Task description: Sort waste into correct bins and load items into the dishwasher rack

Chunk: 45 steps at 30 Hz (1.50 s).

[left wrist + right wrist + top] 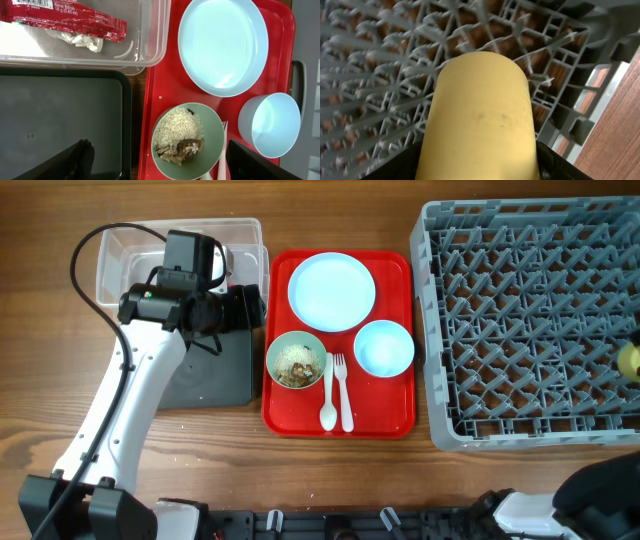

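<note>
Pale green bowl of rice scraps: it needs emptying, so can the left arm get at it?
Probably yes. The left gripper, jaws open, hovers beside the flat red tray, and nothing covers the pale green bowl; only the white plastic spoon and fork lie at its far side.

**Clearance, overhead view.** Bare bench (40, 330) is widest to the left of the left arm (130, 390), which overhangs the clear tub (120, 250) and the black tray (215, 375). Only a narrow strip of bench separates the red tray (285, 415) from the dishwasher rack (520, 310). On the red tray, the pale blue plate (332, 292), green bowl (296, 360), blue bowl (384, 348), spoon (328, 395) and fork (344, 395) sit close together, and its front corners are bare. Upright pegs (500, 270) fill the rack floor. The small yellow cup (630, 360) is at the rack's right edge.
</note>
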Motion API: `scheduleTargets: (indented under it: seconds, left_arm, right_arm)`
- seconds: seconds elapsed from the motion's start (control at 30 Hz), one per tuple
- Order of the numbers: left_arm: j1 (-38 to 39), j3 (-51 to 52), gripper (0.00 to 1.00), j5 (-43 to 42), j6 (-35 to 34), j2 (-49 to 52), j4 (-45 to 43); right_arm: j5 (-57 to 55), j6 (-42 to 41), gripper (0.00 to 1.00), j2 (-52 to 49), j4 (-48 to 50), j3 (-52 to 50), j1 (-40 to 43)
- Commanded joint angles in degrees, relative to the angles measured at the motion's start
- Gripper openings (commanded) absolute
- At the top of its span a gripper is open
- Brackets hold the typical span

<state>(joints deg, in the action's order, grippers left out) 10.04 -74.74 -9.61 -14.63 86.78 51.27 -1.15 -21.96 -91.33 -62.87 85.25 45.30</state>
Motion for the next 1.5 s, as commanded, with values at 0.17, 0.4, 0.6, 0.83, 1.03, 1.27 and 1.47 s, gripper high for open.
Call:
scheduleTargets:
  seconds: [0.17, 0.4, 0.6, 0.83, 1.03, 1.27, 1.47]
  left_arm:
    - [-0.26, -0.17, 0.86, 0.70, 0.72, -0.66, 1.11]
    - [-0.15, -0.17, 0.87, 0.48, 0.72, -0.63, 1.11]
    - [-0.15, -0.17, 0.89, 0.48, 0.72, -0.66, 1.14]
    - [-0.15, -0.17, 0.89, 0.48, 0.72, -0.63, 1.14]
    - [-0.15, -0.17, 0.90, 0.50, 0.72, -0.63, 1.11]
    - [-0.15, -0.17, 0.95, 0.50, 0.72, -0.63, 1.11]
    - [-0.15, -0.17, 0.95, 0.50, 0.72, -0.63, 1.11]
  right_arm:
    - [-4.00, -3.56, 0.04, -7.54, 3.56, 1.27, 1.29]
    - [-3.54, -3.52, 0.67, -10.27, 5.55, 1.27, 1.27]
    - [3.69, -0.39, 0.95, -9.84, 5.22, 1.33, 1.27]
    - [19.65, 8.00, 0.94, -0.24, 6.95, 1.97, -4.50]
    - [23.61, 19.23, 0.87, 4.55, 2.14, 1.73, -26.67]
    - [14.16, 19.04, 0.85, -0.07, 2.40, -0.70, -51.95]
    - [8.02, 20.39, 0.85, -10.75, 6.62, -0.68, -61.75]
